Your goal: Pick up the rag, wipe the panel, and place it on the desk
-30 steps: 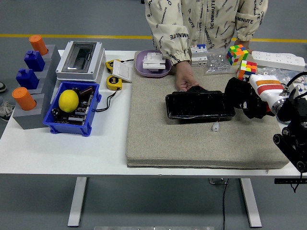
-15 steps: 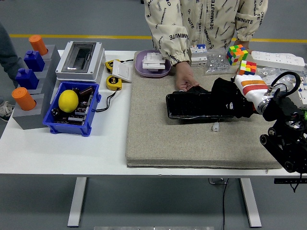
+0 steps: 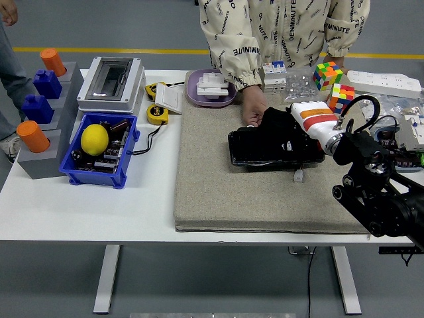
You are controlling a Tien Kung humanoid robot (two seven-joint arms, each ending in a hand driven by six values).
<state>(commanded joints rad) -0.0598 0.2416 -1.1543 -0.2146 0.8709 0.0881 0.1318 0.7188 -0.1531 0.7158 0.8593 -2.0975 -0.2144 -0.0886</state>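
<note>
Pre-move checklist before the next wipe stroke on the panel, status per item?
1. Right hand holds the black rag: ok, fingers closed on it.
2. Rag on the black panel: ok, over its upper middle.
3. Panel steadied: ok, a person's hand rests at its far edge.
4. Stroke path clear: not ok, that hand sits close beside the rag.
5. Grey mat bare for set-down: ok.
6. Left arm: cannot tell, out of view.

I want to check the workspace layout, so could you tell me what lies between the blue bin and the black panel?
In the head view, between the blue bin and the black panel, only a black cable, bare white table and the grey mat show.
</note>
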